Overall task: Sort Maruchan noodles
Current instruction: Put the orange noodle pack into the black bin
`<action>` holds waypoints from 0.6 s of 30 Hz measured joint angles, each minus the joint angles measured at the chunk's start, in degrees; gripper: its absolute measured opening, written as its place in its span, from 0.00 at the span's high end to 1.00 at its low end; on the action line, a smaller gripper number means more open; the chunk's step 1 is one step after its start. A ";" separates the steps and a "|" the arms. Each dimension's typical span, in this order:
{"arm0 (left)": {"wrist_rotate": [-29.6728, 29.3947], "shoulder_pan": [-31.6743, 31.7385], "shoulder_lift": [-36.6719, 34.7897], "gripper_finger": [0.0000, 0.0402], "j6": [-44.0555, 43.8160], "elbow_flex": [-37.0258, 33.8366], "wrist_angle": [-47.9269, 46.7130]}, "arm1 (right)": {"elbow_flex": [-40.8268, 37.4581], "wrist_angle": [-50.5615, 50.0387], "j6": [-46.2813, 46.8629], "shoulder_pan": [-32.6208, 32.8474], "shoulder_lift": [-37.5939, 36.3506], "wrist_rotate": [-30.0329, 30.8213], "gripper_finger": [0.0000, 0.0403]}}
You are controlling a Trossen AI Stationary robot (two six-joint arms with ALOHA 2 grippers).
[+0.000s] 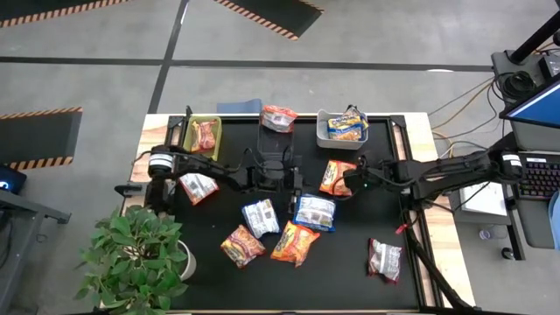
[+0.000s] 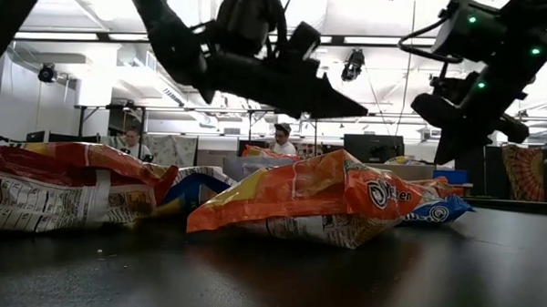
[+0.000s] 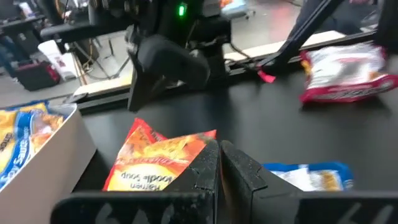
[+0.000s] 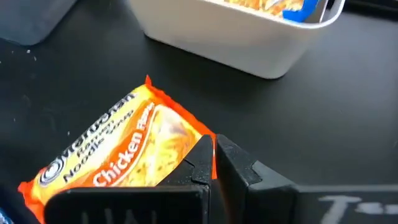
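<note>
Both arms are reaching in over the black table top, and the loose packets are lying scattered because sorting has barely begun; only the small green plastic bin, the dark grey bin and the white plastic bin are holding any. The right gripper, fingers pressed together and empty, is hovering just beside the orange crinkly chicken-flavour noodle packet at mid-table, near the white bin; its long axis is running roughly toward that bin, slightly slanted. The left gripper, likewise closed on nothing, is pointing at the same packet from the opposite side.
</note>
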 joint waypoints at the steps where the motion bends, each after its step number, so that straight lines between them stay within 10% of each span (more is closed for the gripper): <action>1: -0.06 0.30 0.73 1.00 -0.07 0.68 -0.02 | 0.34 0.03 -1.48 -1.09 -0.09 -0.61 0.98; 18: -0.17 3.21 11.28 1.00 0.18 10.87 -1.58 | 2.43 1.58 -20.08 -23.44 0.11 -31.00 0.51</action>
